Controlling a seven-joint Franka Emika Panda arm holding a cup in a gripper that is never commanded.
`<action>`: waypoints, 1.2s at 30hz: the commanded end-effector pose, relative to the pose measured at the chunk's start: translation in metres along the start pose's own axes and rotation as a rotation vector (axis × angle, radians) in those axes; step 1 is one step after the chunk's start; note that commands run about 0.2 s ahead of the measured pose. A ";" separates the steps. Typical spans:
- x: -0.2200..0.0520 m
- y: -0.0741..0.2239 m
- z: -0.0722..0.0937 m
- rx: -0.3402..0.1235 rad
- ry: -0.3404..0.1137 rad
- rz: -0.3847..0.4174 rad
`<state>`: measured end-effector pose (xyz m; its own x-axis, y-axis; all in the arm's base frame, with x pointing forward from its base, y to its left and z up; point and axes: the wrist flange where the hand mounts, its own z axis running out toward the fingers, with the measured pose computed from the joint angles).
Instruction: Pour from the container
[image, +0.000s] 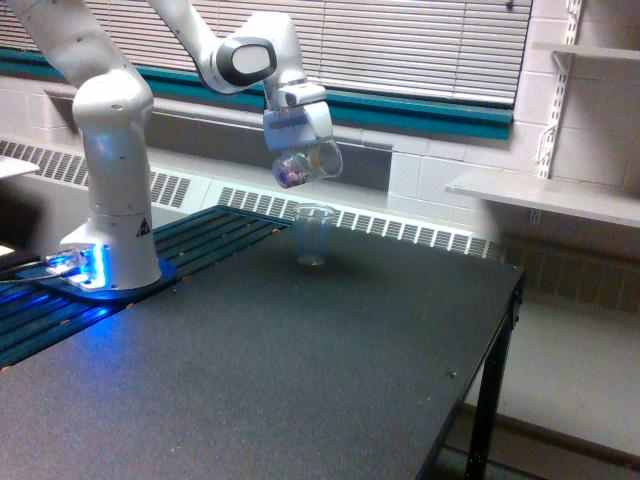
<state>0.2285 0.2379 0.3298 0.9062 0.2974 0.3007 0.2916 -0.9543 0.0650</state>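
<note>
In the exterior view my gripper is shut on the glass mug, which hangs tilted in the air with reddish-brown and pale pieces showing at its lower left end. The mug's open mouth points toward the view's right. A small clear plastic cup stands upright on the black table, below the mug and slightly to the view's right of it. A clear gap separates mug and cup.
The arm's white base stands at the view's left on a dark slatted platform with a blue glow. Behind are a radiator, window blinds and a white wall shelf. The table's right edge drops off near the leg.
</note>
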 end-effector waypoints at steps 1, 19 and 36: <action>-0.021 -0.002 0.019 -0.032 -0.066 -0.021; -0.041 -0.008 0.041 -0.102 -0.156 -0.095; -0.031 -0.003 0.045 -0.164 -0.170 -0.147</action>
<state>0.2106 0.2399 0.2826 0.8972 0.4204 0.1353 0.3843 -0.8941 0.2300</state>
